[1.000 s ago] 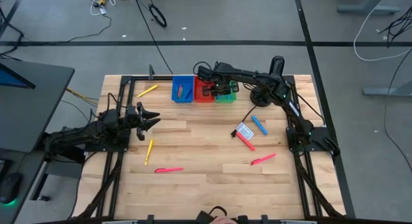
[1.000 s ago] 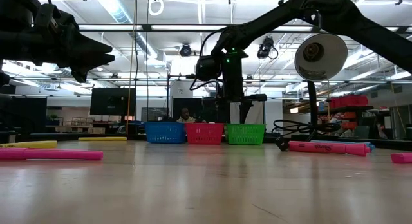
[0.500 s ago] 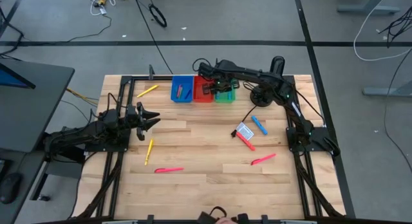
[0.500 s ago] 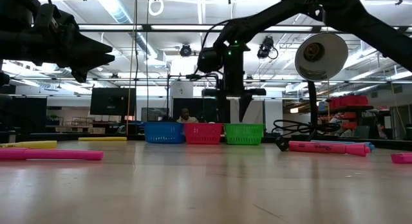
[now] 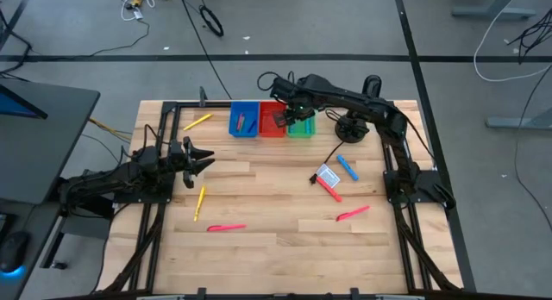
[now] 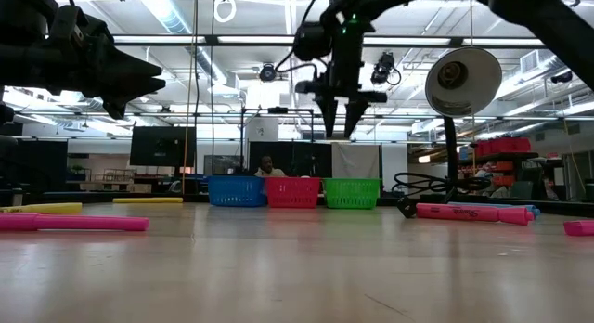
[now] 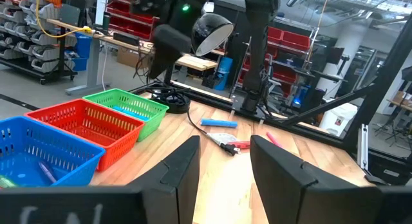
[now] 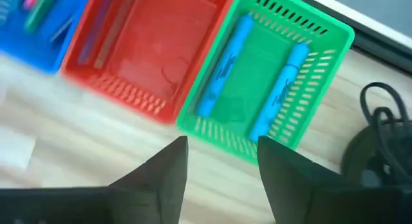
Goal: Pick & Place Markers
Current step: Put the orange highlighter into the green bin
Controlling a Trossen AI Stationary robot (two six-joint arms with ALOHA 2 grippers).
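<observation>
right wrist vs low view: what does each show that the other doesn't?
Only right wrist: inside the bins, two blue markers in the green bin and markers in the red bin.
Only low: right gripper raised above the bins with jaws open and empty, pink marker and yellow marker lying on the table.
Both: blue bin, red bin, green bin side by side.

Blue bin (image 5: 244,121), red bin (image 5: 271,123), green bin (image 5: 303,127), white-and-blue card (image 5: 327,175), lamp (image 6: 461,80)

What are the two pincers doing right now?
Left pincer: open, empty, above the table's left side.
Right pincer: open, empty, above the green bin.
</observation>
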